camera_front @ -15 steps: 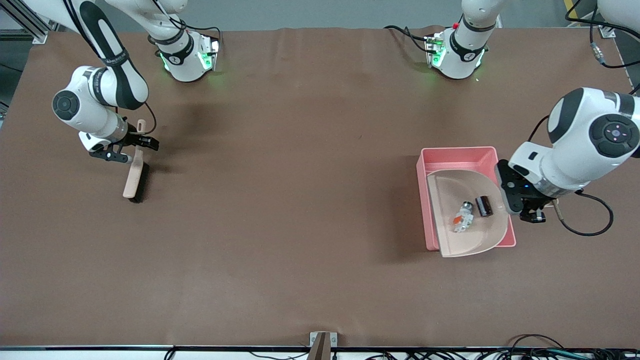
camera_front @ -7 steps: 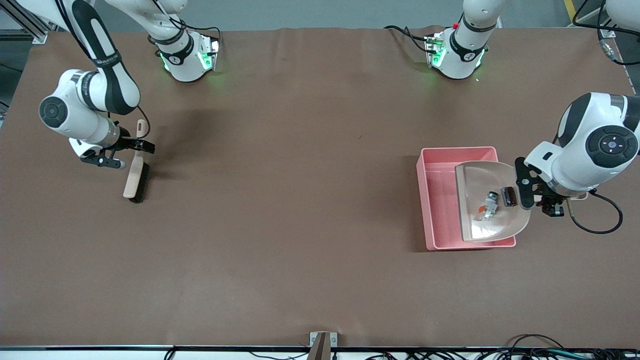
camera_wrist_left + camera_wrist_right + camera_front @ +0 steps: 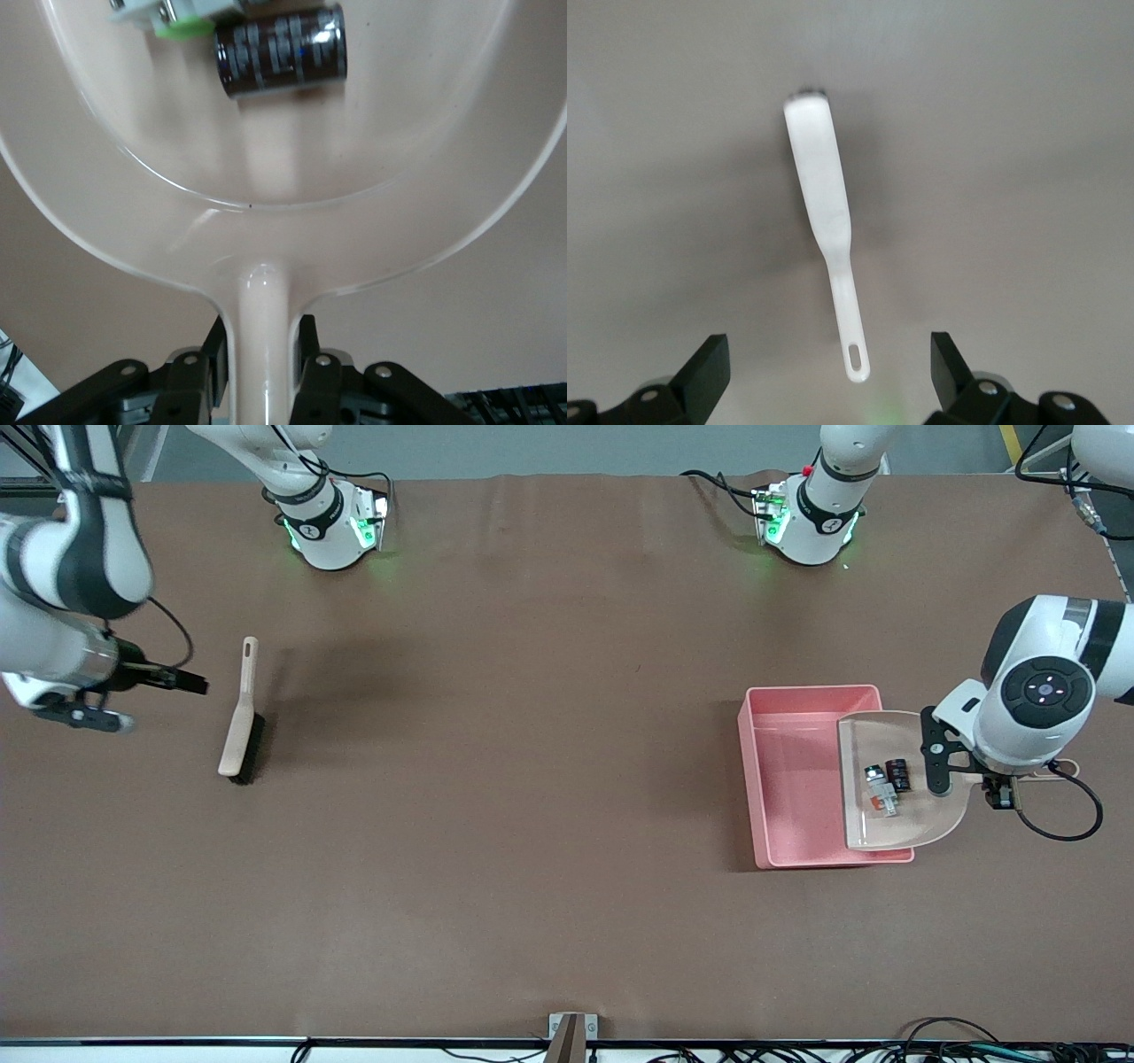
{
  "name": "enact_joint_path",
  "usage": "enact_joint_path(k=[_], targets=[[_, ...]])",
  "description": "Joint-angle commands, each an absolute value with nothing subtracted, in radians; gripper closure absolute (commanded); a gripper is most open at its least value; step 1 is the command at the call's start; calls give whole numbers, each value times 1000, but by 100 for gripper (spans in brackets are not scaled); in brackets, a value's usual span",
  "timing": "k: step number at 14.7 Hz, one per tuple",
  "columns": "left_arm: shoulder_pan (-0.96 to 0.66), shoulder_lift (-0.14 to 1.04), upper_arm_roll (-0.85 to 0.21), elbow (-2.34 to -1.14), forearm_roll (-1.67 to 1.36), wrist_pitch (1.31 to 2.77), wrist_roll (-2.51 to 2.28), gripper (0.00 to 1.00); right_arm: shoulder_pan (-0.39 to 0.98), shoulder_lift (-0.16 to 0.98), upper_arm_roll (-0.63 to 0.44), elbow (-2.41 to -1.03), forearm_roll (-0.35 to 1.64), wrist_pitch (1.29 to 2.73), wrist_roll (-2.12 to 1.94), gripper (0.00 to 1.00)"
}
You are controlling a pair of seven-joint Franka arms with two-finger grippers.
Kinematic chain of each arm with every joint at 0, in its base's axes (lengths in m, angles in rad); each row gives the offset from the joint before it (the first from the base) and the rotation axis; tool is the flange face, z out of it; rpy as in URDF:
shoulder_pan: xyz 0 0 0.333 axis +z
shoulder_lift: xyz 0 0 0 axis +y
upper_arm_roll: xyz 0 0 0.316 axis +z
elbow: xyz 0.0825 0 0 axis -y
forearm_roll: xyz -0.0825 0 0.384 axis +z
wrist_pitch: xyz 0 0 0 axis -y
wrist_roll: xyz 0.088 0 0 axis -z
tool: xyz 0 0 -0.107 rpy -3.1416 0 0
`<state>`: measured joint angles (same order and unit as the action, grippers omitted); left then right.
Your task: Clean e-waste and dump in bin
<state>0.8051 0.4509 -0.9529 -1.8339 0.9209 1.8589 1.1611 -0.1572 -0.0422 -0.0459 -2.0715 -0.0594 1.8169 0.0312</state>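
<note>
A beige dustpan (image 3: 904, 815) hangs over the pink bin (image 3: 749, 779), above the bin's wall toward the left arm's end of the table. My left gripper (image 3: 985, 779) is shut on the pan's handle (image 3: 259, 336). Both e-waste parts lie in the pan: the white-and-grey component (image 3: 877, 788) with green and orange marks, and the dark block (image 3: 898, 774) beside it. In the left wrist view the dark block (image 3: 282, 60) and the green-marked part (image 3: 177, 16) sit away from the pan's (image 3: 292, 168) back wall. My right gripper (image 3: 168, 705) stands open, apart from the brush.
A beige brush (image 3: 241, 722) with dark bristles lies on the brown table toward the right arm's end; in the right wrist view the brush (image 3: 824, 221) lies below the open right gripper (image 3: 830, 372). The bin's floor (image 3: 797, 797) is bare.
My right gripper opened, let go of the brush and drew back toward the table's end. The left arm carried the dustpan toward its own end of the bin; the parts slid in the pan.
</note>
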Motion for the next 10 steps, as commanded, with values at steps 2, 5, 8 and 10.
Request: enact_joint_path(k=[2, 5, 8, 10], targets=[[747, 445, -954, -1842, 1002, 1755, 1048, 93, -134, -58, -37, -1815, -74, 1542, 46, 0], [698, 442, -954, -1832, 1038, 1681, 994, 93, -100, -55, -37, -1659, -66, 1453, 46, 0], [690, 442, -954, -1822, 1060, 1678, 994, 93, -81, 1, -37, -1493, -60, 1453, 34, 0], [690, 437, -957, -1799, 1057, 1678, 996, 93, -48, 58, -38, -1400, -67, 1454, 38, 0]])
